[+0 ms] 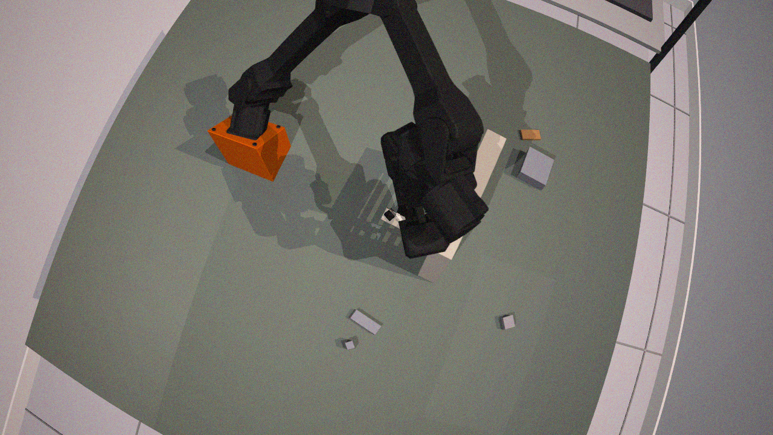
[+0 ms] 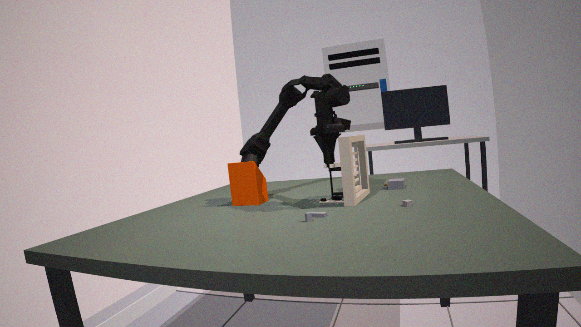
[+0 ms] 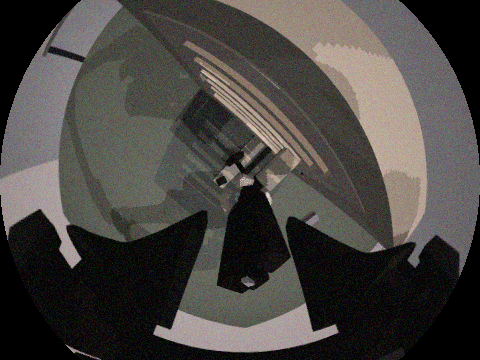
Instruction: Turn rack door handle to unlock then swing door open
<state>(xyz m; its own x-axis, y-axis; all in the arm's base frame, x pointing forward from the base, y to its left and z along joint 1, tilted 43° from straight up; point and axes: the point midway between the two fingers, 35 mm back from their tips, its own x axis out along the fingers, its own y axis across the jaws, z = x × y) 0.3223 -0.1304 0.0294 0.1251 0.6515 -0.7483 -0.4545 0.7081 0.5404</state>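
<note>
The gripper [image 2: 329,160] [image 3: 247,218] points down, open. In the wrist view its fingers stand on either side of the black upright handle [image 3: 252,235], with gaps visible on both sides. The handle's grip is hidden by the fingers in the exterior view; a thin black rod [image 2: 331,182] runs down below it. The cream frame [image 1: 491,154] [image 2: 348,172] [image 3: 390,107] stands upright on the table beside the gripper. The door's pale bars [image 3: 245,112] appear in line with the frame, so the door looks shut. The arm hides most of it from above.
The orange arm base [image 1: 248,154] [image 2: 245,185] stands left of the frame. A grey box [image 1: 536,166] [image 2: 396,183] and an orange block [image 1: 530,134] lie beyond the frame. Small grey blocks [image 1: 365,321] [image 1: 507,321] [image 2: 406,202] lie nearer the front.
</note>
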